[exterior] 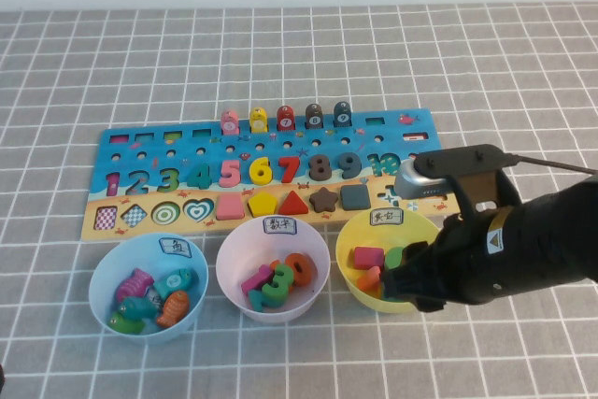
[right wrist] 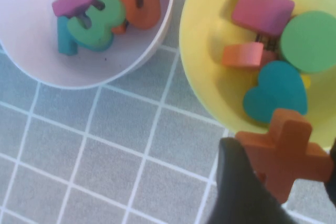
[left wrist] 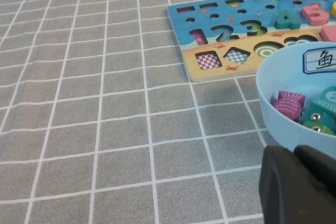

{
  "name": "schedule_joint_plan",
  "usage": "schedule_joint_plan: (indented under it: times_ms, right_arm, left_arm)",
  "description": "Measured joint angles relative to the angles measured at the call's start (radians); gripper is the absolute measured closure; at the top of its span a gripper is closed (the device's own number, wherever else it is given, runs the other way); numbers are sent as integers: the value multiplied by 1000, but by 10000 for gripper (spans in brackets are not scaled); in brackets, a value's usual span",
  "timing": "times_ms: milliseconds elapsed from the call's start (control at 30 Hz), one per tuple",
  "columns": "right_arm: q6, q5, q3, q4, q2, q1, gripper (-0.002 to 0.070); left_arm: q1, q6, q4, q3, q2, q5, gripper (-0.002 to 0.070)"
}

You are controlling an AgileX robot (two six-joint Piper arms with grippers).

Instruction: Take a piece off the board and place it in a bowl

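My right gripper [right wrist: 283,157] is shut on the orange plus-shaped piece [right wrist: 286,148] and holds it over the near rim of the yellow bowl [right wrist: 195,77]. That bowl has a pink rectangle, a green disc, a teal heart and an orange block in it. In the high view the right gripper [exterior: 404,279] hangs over the yellow bowl [exterior: 350,231] and hides the piece. The blue board [exterior: 187,142] lies behind the bowls. My left gripper [left wrist: 296,156] hovers beside the light blue bowl [left wrist: 278,124], its fingers together and empty.
The pale pink bowl [exterior: 234,249] with number pieces stands in the middle, and it also shows in the right wrist view [right wrist: 31,72]. The light blue bowl [exterior: 103,277] with fish pieces is on the left. A grey checked cloth [exterior: 299,53] covers the table.
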Motion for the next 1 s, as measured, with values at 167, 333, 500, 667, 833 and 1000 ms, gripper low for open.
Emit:
schedule_joint_plan:
  times_ms: [167, 333, 500, 667, 833, 1000]
  right_arm:
    - [0, -15, 4, -4, -2, 0, 377]
    - [0, -21, 6, -8, -2, 0, 377]
    - [0, -48, 8, -18, -2, 0, 377]
    - [0, -52, 8, -21, -2, 0, 377]
    - [0, -48, 8, -30, 8, 0, 377]
    - [0, -46, 8, -39, 23, 0, 377]
  left_arm:
    - [0, 0, 0, 0, 0, 0, 673]
    - [0, 0, 0, 0, 0, 0, 673]
    - [0, 0, 0, 0, 0, 0, 673]
    - [0, 0, 0, 0, 0, 0, 673]
    - [0, 0, 0, 0, 0, 0, 673]
    - [0, 0, 0, 0, 0, 0, 673]
